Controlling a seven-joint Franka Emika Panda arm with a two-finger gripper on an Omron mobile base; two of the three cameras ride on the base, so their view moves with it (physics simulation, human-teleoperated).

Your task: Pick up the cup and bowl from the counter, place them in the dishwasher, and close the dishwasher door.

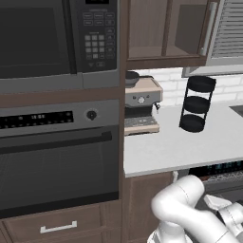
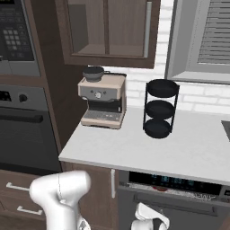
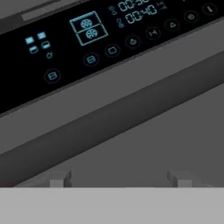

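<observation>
The dishwasher sits under the counter, its dark lit control strip showing just below the slab edge. The dishwasher door is a flat dark grey panel with a long bar handle across it, and it stands close to upright. My gripper faces the door just below the handle. It is open, its fingertips set wide apart with nothing between them. Of the cup and the bowl, only a bit of red shows in the rack through the gap above the door. My white arm bends low in front of the cabinets.
On the counter stand a beige coffee machine and a black three-tier round rack. A black wall oven with a microwave above fills the left. Brown drawers lie below the oven.
</observation>
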